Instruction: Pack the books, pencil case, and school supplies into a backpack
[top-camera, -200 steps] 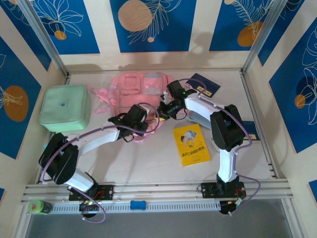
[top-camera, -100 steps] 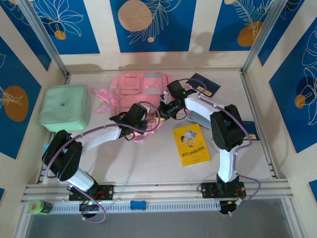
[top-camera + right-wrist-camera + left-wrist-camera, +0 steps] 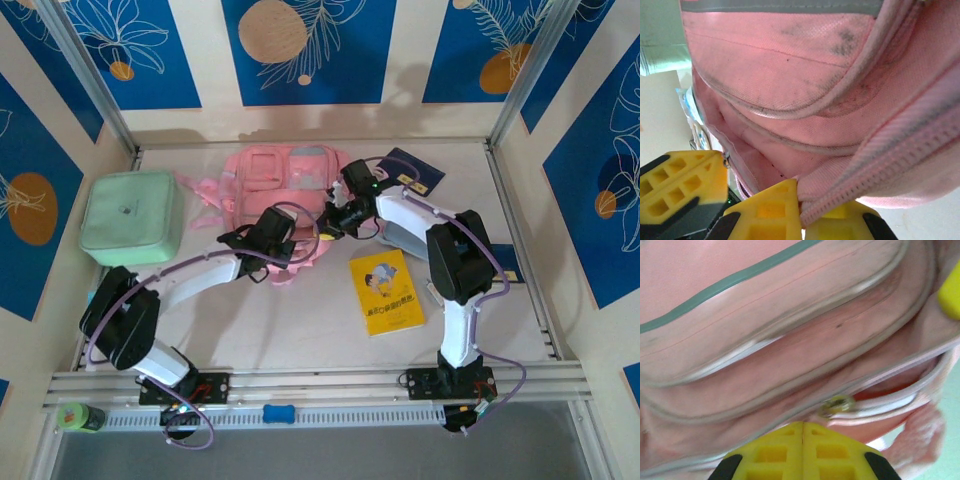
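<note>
Pale table (image 3: 300,340), walled by blue-and-cream panels. One mint-green box (image 3: 132,217) sits at the left, near the wall. One pink backpack (image 3: 270,175) lies centre-back. At its near edge the left gripper (image 3: 802,429) is clenched on nothing, just short of a zip pull (image 3: 837,405). The right gripper (image 3: 801,197) pinches the zipper edge. Three books: the yellow book (image 3: 387,291) lies in open space, one navy book (image 3: 413,172) back right, another behind the right arm. Cover writing is unreadable.

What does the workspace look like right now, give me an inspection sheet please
Surface: pale table, no spills seen.
Job's things: pink backpack at the back; yellow book and two navy books lie outside it.
Clutter: mint-green box at the left.
Claws: left claw shut by the backpack's zip pull; right claw shut on its zip edge.
Cables: purple cables run along both arms.
Surroundings: blue-patterned walls.
</note>
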Controlling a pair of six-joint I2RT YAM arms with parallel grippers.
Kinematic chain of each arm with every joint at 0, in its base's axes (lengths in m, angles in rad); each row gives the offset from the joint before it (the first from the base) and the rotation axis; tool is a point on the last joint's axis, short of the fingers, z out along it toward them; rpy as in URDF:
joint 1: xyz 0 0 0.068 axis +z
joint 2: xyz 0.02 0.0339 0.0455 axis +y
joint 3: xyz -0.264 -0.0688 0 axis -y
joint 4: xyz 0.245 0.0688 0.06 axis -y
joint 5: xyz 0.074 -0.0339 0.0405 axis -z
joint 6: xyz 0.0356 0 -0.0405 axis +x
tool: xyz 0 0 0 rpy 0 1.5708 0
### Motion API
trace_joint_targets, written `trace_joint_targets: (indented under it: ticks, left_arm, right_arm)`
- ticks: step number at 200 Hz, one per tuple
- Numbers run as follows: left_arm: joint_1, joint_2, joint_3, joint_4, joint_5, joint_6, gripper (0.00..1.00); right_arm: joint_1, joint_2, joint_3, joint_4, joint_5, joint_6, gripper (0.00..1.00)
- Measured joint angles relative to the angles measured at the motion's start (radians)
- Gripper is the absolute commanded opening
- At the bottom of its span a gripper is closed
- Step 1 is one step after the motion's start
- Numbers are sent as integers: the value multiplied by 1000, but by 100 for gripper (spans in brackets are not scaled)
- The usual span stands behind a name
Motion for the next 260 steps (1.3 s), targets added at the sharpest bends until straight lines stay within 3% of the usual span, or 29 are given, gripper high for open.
trace_joint_targets:
  ticks: [53,90,137,208,260]
  left_arm:
    - [40,-29,-16,-85,6,-33,0]
    - [37,-35,-16,-72,129,-80,17]
    - [34,-60,28,-60,143,-165,25]
    - [34,80,157,-80,169,-163,36]
    - [34,180,215,-79,156,-181,35]
  right_arm:
    - [-67,24,101,-31,-2,4,0]
    - [-60,26,110,-31,-4,11,0]
    - [-51,26,106,-28,-4,12,0]
    - [-37,26,98,-16,-4,19,0]
    - [-23,39,98,-11,-3,23,0]
